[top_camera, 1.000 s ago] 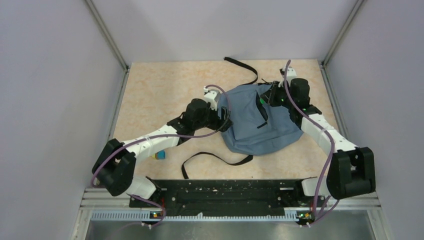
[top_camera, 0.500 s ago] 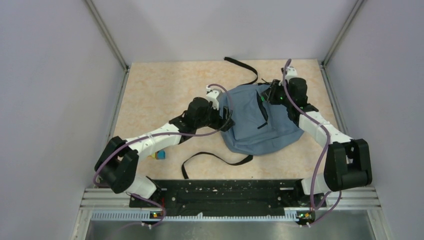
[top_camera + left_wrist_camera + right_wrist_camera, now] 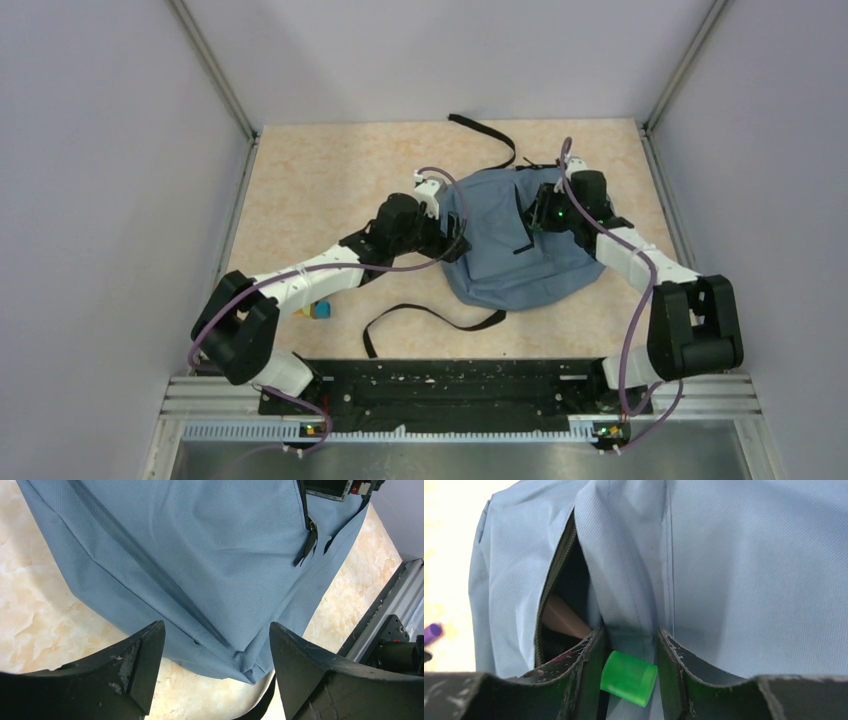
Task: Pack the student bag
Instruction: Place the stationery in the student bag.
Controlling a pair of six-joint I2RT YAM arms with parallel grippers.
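- The student bag [image 3: 515, 240] lies flat on the table [image 3: 320, 180], right of the middle, between the two arms. It is blue-grey fabric.
- One black strap [image 3: 430, 315] trails from the bag toward the near edge; another [image 3: 485, 135] lies beyond its far side.
- The left hand [image 3: 215, 630] hovers over the bag's left edge. Its fingers [image 3: 135, 665] are spread wide with nothing held, and only bag fabric and table show between them.
- In the left wrist view a black zip pull [image 3: 310, 540] hangs on the bag's front.
- The right hand [image 3: 630, 632] is over the bag's far right part, beside an open zip slit [image 3: 556, 585] with dark lining.
- A small green cylinder [image 3: 629, 677] sits between the partly parted right fingers [image 3: 591, 670] and nearly fills the gap. I cannot tell whether they grip it.
- A tan object [image 3: 564, 620] shows inside the slit.
- A small blue-and-yellow item [image 3: 320, 310] lies on the table beside the left arm.
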